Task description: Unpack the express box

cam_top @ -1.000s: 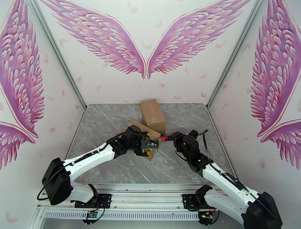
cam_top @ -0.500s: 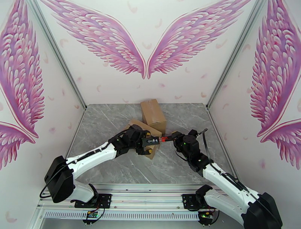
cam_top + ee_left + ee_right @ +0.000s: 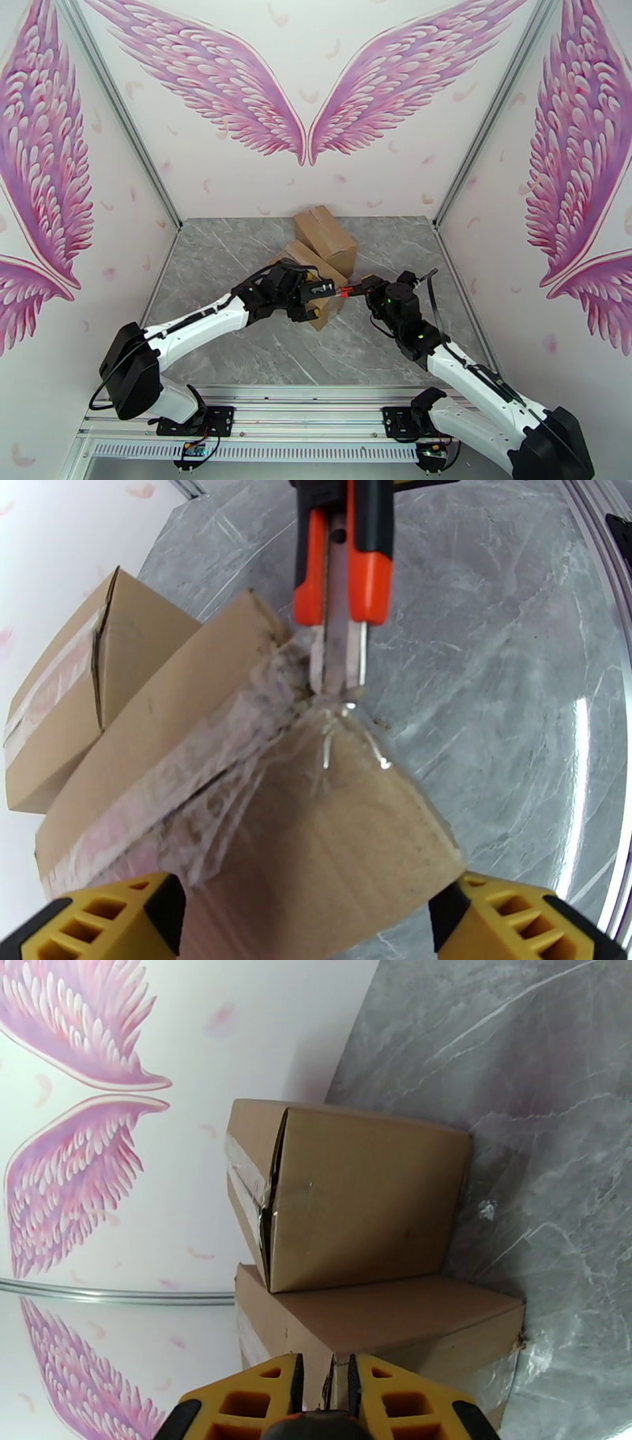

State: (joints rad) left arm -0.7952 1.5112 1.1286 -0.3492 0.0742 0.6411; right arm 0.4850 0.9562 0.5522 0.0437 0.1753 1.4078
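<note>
You had near box (image 3: 310,276) at desk (image 3: 237,339) centre, second box (image 3: 325,237) touching it at 12 o'clock. Left pincer (image 3: 308,922) stood apart, straddling box end. Right pincer (image 3: 325,1390) clamped on cutter (image 3: 341,575), blade at taped seam. Cardboard probably light, stiff; tape (image 3: 237,756) slick, crinkled. Grip bare flanks, not tape.

Cutter (image 3: 341,567) handle beyond top edge

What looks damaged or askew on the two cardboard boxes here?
The near box has torn, crumpled clear tape at its corner, where the knife in the right gripper presses in. The far box leans against it, its side seam gaping slightly.
</note>
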